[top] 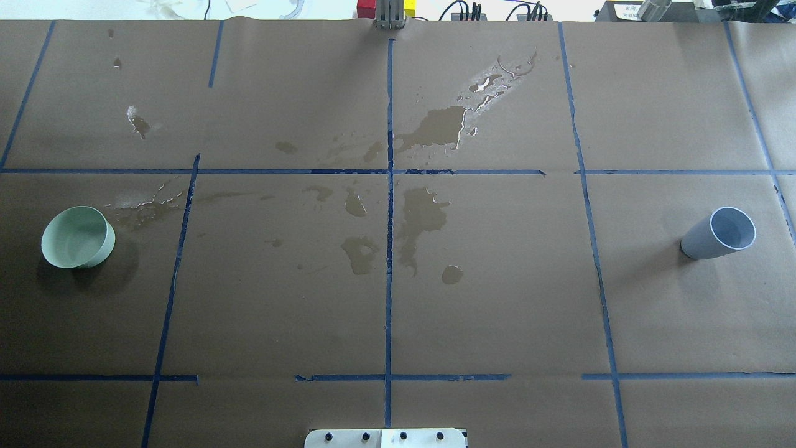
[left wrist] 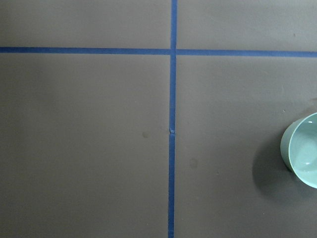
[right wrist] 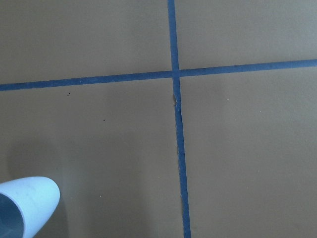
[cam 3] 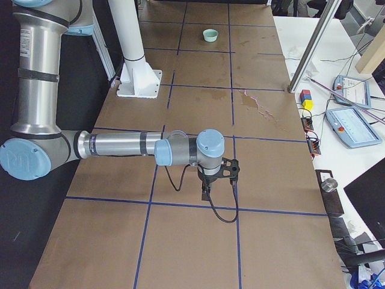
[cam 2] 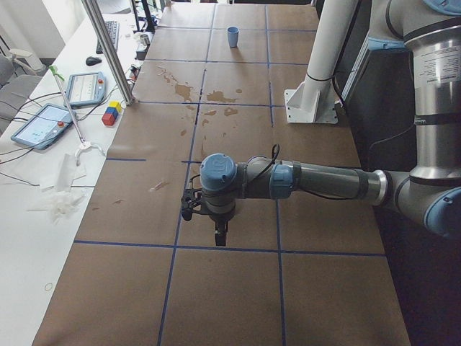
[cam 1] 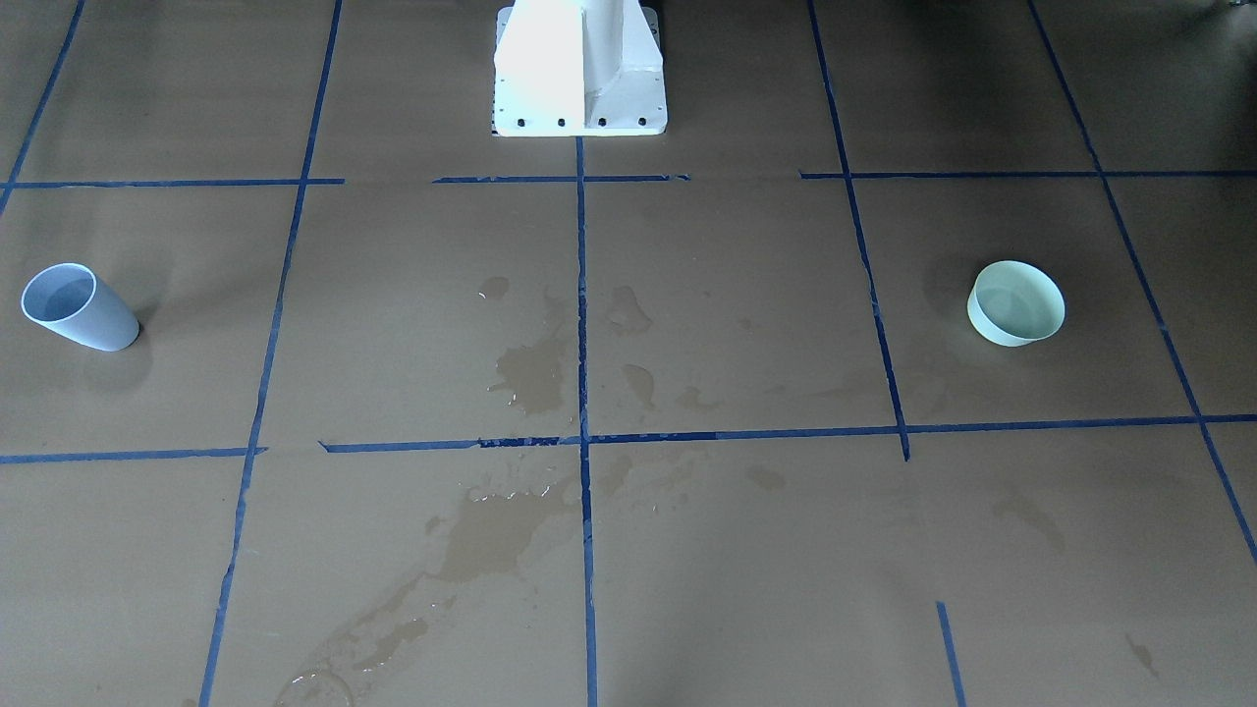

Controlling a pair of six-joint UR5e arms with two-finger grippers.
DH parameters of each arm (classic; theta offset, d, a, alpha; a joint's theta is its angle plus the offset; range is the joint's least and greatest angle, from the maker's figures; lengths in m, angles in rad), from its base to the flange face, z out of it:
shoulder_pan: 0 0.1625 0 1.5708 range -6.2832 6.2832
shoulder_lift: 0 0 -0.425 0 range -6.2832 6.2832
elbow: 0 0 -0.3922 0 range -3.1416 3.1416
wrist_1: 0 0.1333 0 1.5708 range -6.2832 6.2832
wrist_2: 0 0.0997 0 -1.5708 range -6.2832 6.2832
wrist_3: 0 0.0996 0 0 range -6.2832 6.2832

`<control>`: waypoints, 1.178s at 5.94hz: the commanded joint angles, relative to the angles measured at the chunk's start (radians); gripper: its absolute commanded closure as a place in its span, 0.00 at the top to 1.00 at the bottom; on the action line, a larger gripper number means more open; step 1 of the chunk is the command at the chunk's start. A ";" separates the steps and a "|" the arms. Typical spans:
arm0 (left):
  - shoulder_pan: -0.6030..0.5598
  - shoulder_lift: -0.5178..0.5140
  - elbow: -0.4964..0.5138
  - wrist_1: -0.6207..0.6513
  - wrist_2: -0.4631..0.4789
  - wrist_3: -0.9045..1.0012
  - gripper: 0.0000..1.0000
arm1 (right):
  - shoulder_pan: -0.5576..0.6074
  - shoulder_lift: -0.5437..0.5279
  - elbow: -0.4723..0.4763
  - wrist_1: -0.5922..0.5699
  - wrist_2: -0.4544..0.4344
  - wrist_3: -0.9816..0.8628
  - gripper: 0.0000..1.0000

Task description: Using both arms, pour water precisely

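Note:
A pale blue cup (cam 1: pixel 79 306) stands at the robot's right end of the table; it also shows in the overhead view (top: pixel 719 233) and at the right wrist view's lower left (right wrist: pixel 25 206). A pale green bowl (cam 1: pixel 1015 302) stands at the left end (top: pixel 78 237) and at the left wrist view's right edge (left wrist: pixel 302 156). I cannot make out water in either. My left gripper (cam 2: pixel 220 234) and right gripper (cam 3: pixel 207 192) hang over the paper and show only in the side views. I cannot tell whether they are open or shut.
The brown paper carries a blue tape grid and wet stains (top: pixel 423 214) around the middle. The white pedestal (cam 1: pixel 579 74) stands at the robot's edge. A metal post (cam 2: pixel 108 50), coloured blocks (cam 2: pixel 112 113) and tablets are on the operators' side.

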 commanded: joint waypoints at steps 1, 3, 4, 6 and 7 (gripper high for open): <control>0.018 -0.004 -0.001 -0.019 0.000 -0.009 1.00 | -0.004 0.004 0.004 0.000 0.002 0.000 1.00; 0.021 0.007 -0.002 -0.024 -0.001 -0.009 1.00 | -0.025 0.004 0.003 0.038 0.005 0.000 1.00; 0.021 0.007 0.001 -0.025 -0.001 -0.011 1.00 | -0.034 -0.002 -0.005 0.095 0.007 0.000 1.00; 0.021 0.010 0.002 -0.027 -0.004 -0.006 1.00 | -0.041 -0.002 -0.003 0.098 0.033 -0.003 1.00; 0.021 0.009 -0.004 -0.028 -0.008 -0.003 1.00 | -0.048 -0.002 0.000 0.100 0.033 -0.001 1.00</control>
